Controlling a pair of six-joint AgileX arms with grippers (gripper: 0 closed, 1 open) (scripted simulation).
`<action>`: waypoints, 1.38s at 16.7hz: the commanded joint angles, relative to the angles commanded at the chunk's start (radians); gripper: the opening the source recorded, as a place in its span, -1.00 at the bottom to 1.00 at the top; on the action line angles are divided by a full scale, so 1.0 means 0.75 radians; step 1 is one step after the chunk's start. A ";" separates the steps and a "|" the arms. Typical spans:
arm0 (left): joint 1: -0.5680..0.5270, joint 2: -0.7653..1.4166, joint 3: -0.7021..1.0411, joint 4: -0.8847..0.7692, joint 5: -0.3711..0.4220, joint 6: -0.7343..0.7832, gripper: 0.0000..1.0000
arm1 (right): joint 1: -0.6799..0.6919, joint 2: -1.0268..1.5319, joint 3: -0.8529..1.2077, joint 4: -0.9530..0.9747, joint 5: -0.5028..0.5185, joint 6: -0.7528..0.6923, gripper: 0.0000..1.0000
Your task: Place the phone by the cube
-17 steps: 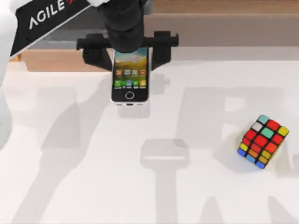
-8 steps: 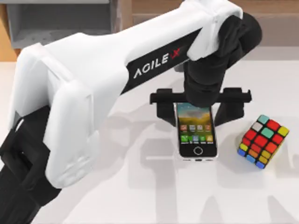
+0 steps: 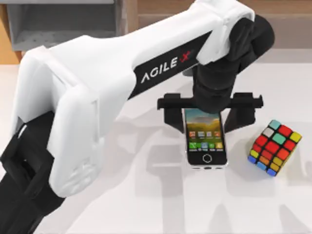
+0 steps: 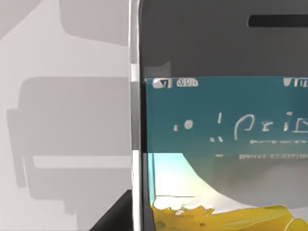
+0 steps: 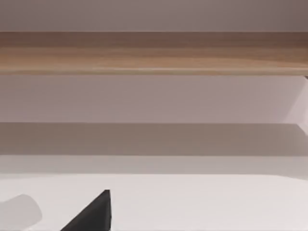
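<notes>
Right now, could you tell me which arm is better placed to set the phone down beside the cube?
Left. The left gripper straddles the phone, just left of the cube, so it probably only needs to lower the phone to the table and let go.

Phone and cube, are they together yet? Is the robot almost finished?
Nearly. The phone is still held above the table, screen up, just left of the cube, with a small gap between them. The left gripper sits over the phone's top end, jaws on either side of it. It has not let go yet. Left to do: lower the phone to the table, release, then lift that arm away.
</notes>
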 joint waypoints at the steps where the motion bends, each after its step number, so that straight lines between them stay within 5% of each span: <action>1: -0.001 0.003 -0.002 0.005 -0.002 0.001 -1.00 | 0.000 0.000 0.000 0.000 0.000 0.000 1.00; 14: -0.008 -0.017 -0.179 0.127 0.170 0.025 -1.00 | 0.000 0.000 0.000 0.000 0.000 0.000 1.00; 23: -0.001 0.004 -0.268 0.273 0.010 -0.001 -1.00 | 0.000 0.000 0.000 0.000 0.000 0.000 1.00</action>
